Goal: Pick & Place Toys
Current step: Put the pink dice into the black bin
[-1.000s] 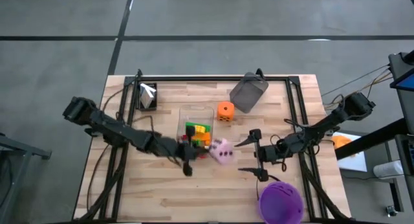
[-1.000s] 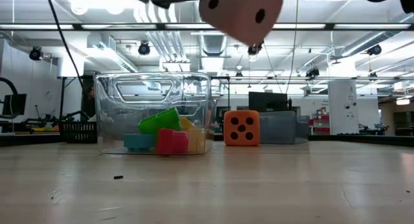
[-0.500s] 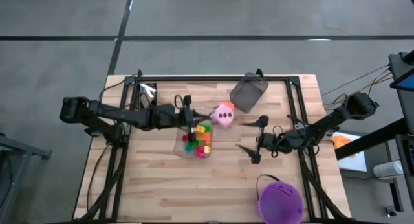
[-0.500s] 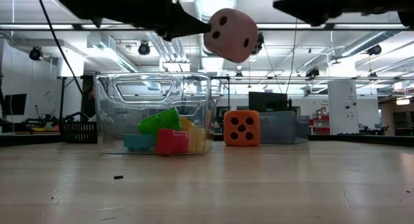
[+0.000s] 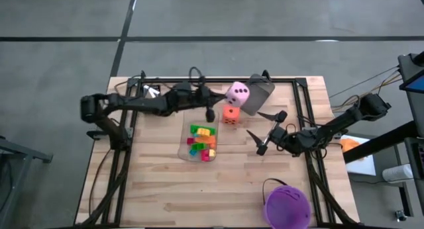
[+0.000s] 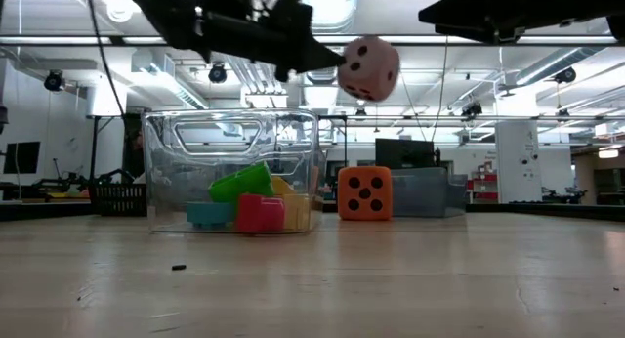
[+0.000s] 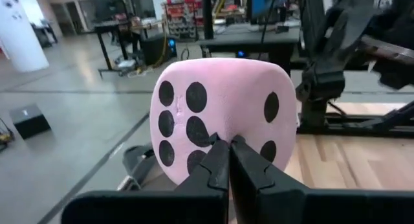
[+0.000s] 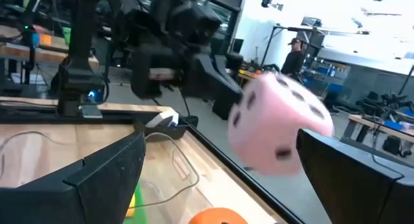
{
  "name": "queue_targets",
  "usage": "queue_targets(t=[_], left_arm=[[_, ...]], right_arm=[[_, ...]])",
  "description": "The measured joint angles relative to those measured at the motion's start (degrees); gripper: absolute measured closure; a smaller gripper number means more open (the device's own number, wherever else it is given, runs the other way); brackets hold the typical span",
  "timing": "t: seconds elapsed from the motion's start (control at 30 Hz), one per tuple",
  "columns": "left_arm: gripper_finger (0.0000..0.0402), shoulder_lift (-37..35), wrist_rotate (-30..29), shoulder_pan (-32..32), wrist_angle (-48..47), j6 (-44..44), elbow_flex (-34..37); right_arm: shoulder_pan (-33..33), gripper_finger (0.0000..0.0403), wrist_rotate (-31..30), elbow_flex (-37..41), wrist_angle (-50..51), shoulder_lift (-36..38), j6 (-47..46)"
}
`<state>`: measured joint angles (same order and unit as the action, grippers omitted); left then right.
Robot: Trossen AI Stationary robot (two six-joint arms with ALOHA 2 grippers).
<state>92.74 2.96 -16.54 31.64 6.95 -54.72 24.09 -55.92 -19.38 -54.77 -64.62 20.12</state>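
Note:
A pink dotted die [image 5: 239,93] hangs in the air above the orange die [image 5: 230,114] and beside the grey bin [image 5: 257,95], with my left gripper [image 5: 224,100] shut on it. The orange die rests flat on the table, just right of the clear tray [image 5: 187,151], which holds several coloured bricks [image 5: 202,139]. My right gripper [image 5: 264,130] stands open above the table to the right of the tray, with nothing between its fingers. It faces the pink die [image 8: 278,123]. My left gripper pinches a small bit of the pink die's surface [image 7: 223,134] between its two fingertips, low on the rounded edge between two dotted faces. The fingers [image 7: 213,164] come level from the table's left. The die is lifted clear, well above the table [image 6: 368,67].
A purple bucket [image 5: 287,206] stands at the near right corner. A small black holder with white cards [image 5: 150,91] sits at the far left, partly under my left arm. Bare wood lies along the near edge and left of the tray.
My left gripper has swung from the tray's near side toward the far edge, rolling as it went, and has carried the pink die, still held, past the tray's right side to above the orange die. My right gripper has moved a little toward the far edge and turned.

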Motion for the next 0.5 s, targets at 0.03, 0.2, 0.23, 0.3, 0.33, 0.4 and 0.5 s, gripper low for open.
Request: queue_targets(t=[0.03, 0.2, 0.23, 0.3, 0.33, 0.4, 0.5], left_arm=[[0.0401, 1.84, 0.23, -0.36, -0.45, -0.23, -1.52], [0.0401, 11.29, 0.23, -2.5, -4.04, -1.92, -11.63], [0.0401, 13.06, 0.18, -2.99, -5.74, -2.8, -13.69], [0.0401, 16.57, 0.1, -3.99, -8.64, -4.66, -17.89], [0.0401, 18.21, 0.11, -4.47, -10.05, -5.52, -19.78], [0.0401, 21.05, 0.11, -5.32, -12.52, -7.06, -23.27], [0.0401, 24.75, 0.08, -6.18, -15.99, -7.98, -28.48]], right_arm=[[0.14, 0.0005, -0.18, 0.0, -0.03, 0.0, -0.06], [0.85, 0.0004, -0.7, 0.0, 0.4, 0.0, -0.09], [1.19, 0.0004, -0.7, 0.0, 0.4, 0.01, -0.09], [1.86, 0.0005, -1.05, 0.0, 0.38, 0.18, -0.03], [2.15, 0.0005, -1.34, 0.0, 0.39, 0.31, 0.13], [2.86, 0.0005, -1.6, 0.0, 0.36, 0.53, 0.47], [3.54, 0.0004, -1.77, 0.0, 0.35, 0.9, 0.97]])
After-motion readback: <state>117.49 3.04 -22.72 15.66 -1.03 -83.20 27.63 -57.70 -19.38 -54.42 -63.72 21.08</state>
